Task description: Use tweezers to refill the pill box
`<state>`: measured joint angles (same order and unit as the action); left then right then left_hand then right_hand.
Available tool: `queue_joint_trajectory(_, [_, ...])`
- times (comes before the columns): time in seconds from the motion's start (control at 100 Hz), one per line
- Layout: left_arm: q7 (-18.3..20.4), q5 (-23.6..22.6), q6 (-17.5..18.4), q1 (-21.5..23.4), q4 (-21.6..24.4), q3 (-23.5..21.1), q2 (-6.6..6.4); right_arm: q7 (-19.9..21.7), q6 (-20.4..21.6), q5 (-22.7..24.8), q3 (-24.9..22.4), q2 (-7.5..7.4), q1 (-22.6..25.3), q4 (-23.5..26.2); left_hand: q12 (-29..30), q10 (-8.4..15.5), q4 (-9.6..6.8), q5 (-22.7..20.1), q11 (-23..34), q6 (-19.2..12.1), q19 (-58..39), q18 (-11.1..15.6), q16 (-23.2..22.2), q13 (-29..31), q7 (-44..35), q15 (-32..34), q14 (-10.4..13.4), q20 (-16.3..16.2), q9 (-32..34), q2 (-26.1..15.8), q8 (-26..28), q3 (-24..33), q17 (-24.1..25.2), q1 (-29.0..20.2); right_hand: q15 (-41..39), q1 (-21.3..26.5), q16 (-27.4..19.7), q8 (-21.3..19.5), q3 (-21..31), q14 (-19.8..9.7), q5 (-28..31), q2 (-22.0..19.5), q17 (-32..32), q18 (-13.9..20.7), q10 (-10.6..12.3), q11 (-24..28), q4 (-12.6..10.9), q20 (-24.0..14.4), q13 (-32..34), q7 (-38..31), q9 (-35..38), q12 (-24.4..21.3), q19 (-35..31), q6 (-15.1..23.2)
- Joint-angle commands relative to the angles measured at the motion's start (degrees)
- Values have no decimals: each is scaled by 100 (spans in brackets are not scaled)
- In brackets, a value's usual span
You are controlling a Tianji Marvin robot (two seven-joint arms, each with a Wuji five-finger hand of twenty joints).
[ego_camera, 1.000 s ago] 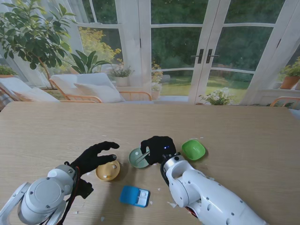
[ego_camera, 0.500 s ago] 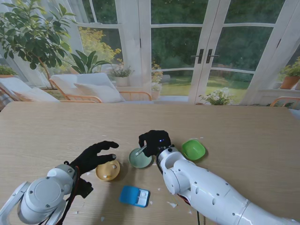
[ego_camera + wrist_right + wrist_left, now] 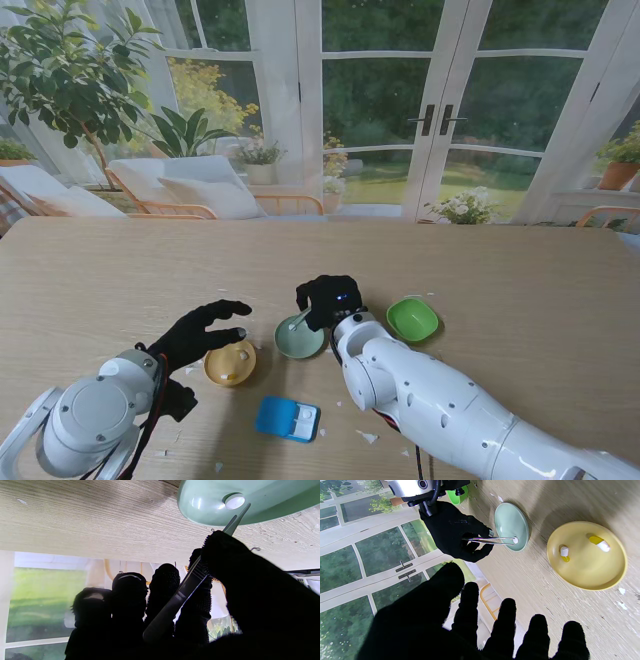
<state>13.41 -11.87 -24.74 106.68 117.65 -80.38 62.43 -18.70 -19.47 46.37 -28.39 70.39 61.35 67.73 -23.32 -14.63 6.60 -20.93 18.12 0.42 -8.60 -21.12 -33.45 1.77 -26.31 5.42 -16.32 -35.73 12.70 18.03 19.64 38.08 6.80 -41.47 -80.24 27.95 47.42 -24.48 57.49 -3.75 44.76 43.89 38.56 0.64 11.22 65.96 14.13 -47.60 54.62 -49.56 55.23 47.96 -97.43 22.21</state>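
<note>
My right hand point(image 3: 327, 300) is shut on metal tweezers point(image 3: 490, 540), whose tips reach into the pale green dish point(image 3: 299, 338) at a round white pill point(image 3: 234, 501). Whether the tips pinch that pill I cannot tell. My left hand point(image 3: 200, 333) hovers open, fingers spread, beside the yellow dish point(image 3: 230, 363), which holds two yellow-and-white capsules point(image 3: 598, 542). The blue pill box point(image 3: 288, 418) lies nearer to me, with its lid open and white compartments showing.
A bright green bowl point(image 3: 412, 318) stands to the right of my right hand. Small white scraps point(image 3: 366, 436) lie scattered on the wooden table point(image 3: 520, 300) near the pill box. Beyond the table's far edge are chairs and glass doors.
My right hand has shifted slightly farther from me and to the left, keeping the tweezers over the pale green dish. The left hand has stayed put.
</note>
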Motion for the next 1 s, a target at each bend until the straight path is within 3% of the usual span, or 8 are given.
queue_joint_trajectory(0.0, [87, 7, -21, 7, 11, -6, 10, 112, -31, -25, 18, 60, -15, 1, 10, 249, -159, 137, 29, -237, 125, 182, 34, -142, -48, -82, 140, 61, -44, -39, -65, -77, -36, -65, -33, -13, 55, -62, 90, 11, 40, 143, -47, 115, 141, 102, -64, -129, -22, -171, -19, 59, -260, 154])
queue_joint_trajectory(0.43, [110, -5, -18, -14, -10, 10, 4, 298, -28, -83, 57, 36, -48, 5, 9, 251, -164, 137, 27, -244, 129, 179, 38, -139, -51, -83, 146, 69, -45, -57, -63, -92, -37, -77, -39, -16, 55, -59, 79, -2, 23, 129, -52, 118, 142, 104, -76, -133, -30, -159, -14, 60, -264, 140])
queue_joint_trajectory(0.99, [113, -5, -14, -11, -12, 8, 3, 237, -148, -37, 114, 61, -63, -64, 9, 259, -165, 138, 27, -246, 126, 179, 43, -140, -52, -84, 145, 69, -45, -58, -63, -104, -36, -79, -47, -25, 58, -78, 81, -15, -127, 168, -48, 147, 168, 119, -65, -133, -28, -119, -50, 71, -263, -26])
